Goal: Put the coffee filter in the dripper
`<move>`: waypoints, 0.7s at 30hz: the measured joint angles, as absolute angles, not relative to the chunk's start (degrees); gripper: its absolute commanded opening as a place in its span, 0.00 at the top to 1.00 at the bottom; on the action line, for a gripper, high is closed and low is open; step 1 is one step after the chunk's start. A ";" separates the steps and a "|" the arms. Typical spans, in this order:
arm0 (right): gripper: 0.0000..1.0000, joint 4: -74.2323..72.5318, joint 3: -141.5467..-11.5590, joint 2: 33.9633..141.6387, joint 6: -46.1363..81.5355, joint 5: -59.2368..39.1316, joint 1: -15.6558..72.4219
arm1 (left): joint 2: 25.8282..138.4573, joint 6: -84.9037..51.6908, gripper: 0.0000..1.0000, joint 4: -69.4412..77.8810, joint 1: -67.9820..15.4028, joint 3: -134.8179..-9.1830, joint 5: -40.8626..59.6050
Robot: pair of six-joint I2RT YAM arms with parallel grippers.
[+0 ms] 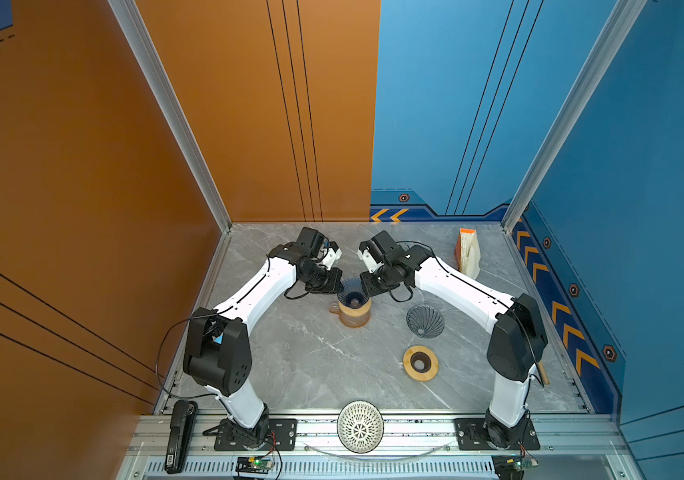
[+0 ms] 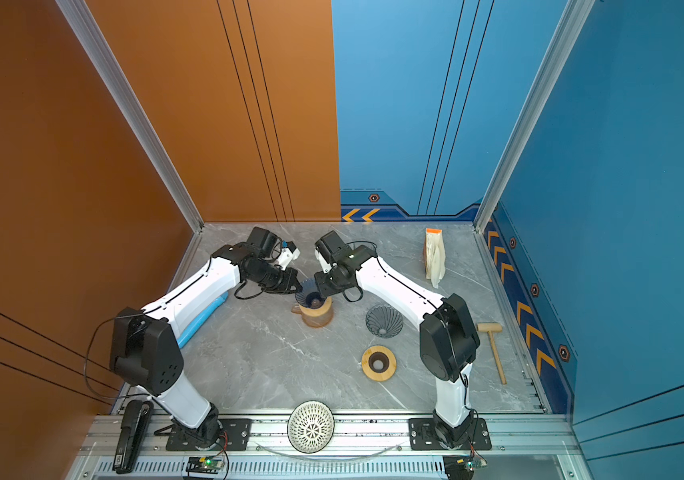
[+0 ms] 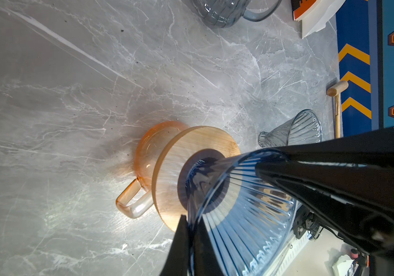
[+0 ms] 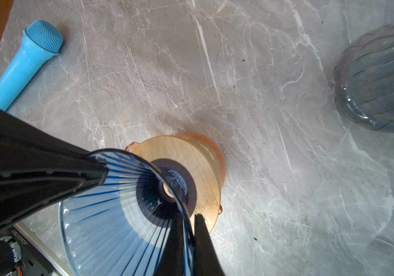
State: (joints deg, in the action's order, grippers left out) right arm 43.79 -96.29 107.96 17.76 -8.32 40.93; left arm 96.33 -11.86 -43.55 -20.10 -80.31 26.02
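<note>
Left pincer [image 3: 191,221] grips the rim of the blue glass dripper [image 1: 352,292], seated on an amber glass server [image 1: 354,318] midway between the left and right edges of the surface [image 1: 290,365]. Right pincer [image 4: 188,218] grips the opposite rim. Coffee filters [image 1: 469,254] wait in their pack near the far right corner. Releasing gently should keep the empty dripper level.

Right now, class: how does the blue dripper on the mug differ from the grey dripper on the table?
Colour: the blue dripper is clear blue; the grey dripper is smoky grey.
Support: the blue dripper sits in a wooden ring on an amber mug; the grey dripper rests on the table.
Grip: the left fingers and right fingers pinch the blue dripper's rim; nothing touches the grey dripper.
Both are ribbed glass cones without a filter.
</note>
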 measured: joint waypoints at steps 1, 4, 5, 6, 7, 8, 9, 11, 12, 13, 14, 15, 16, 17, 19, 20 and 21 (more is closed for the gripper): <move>0.94 43.79 -96.29 107.96 18.11 -8.32 40.93 | 96.33 -11.86 0.97 -43.51 -20.10 -80.29 26.02; 0.95 43.79 -96.29 108.01 18.79 -8.29 40.93 | 96.33 -11.84 0.99 -43.44 -20.10 -80.23 26.04; 0.95 43.77 -96.29 108.01 18.98 -8.29 40.93 | 96.33 -11.84 0.99 -43.42 -20.05 -80.18 26.04; 0.95 43.77 -96.29 108.01 19.25 -8.29 40.93 | 96.33 -11.84 0.99 -43.40 -20.05 -80.14 26.06; 0.95 43.75 -96.29 108.01 19.53 -8.29 40.93 | 96.33 -11.84 0.99 -43.33 -20.05 -80.07 26.06; 0.96 43.75 -96.29 108.03 19.66 -8.29 40.93 | 96.33 -11.84 1.00 -43.27 -20.05 -80.01 26.06; 0.96 43.72 -96.29 108.03 19.86 -8.29 40.93 | 96.33 -11.84 1.00 -43.24 -20.05 -79.96 26.06; 0.97 43.57 -96.23 108.01 20.12 -8.29 40.93 | 96.31 -11.84 1.00 -43.18 -20.05 -79.90 26.09; 0.97 43.27 -96.01 108.01 20.45 -8.29 40.93 | 96.27 -11.84 1.00 -43.11 -20.05 -79.85 26.06; 0.98 42.78 -95.64 107.90 20.58 -8.32 40.93 | 96.23 -11.84 1.00 -43.03 -20.05 -79.75 26.06; 0.98 42.33 -95.33 107.72 20.73 -8.32 40.93 | 96.16 -11.84 1.00 -42.98 -20.05 -79.66 26.06; 0.98 41.56 -94.52 107.28 21.02 -8.32 40.93 | 96.12 -11.84 1.00 -42.94 -20.03 -79.59 26.06; 0.98 40.99 -93.89 106.96 21.12 -8.32 40.93 | 96.05 -11.84 1.00 -42.87 -20.03 -79.55 26.04; 0.98 40.27 -93.12 106.56 21.32 -8.34 40.93 | 96.01 -11.84 1.00 -42.81 -20.05 -79.50 26.04; 0.98 38.52 -91.55 105.71 21.76 -8.36 40.93 | 95.94 -11.81 1.00 -42.76 -20.05 -79.42 26.06; 0.98 37.85 -90.96 105.45 21.93 -8.36 40.93 | 95.90 -11.84 1.00 -42.65 -20.05 -79.35 26.06; 0.98 37.21 -90.43 105.16 22.00 -8.36 40.93 | 95.88 -11.81 1.00 -42.59 -20.05 -79.29 26.06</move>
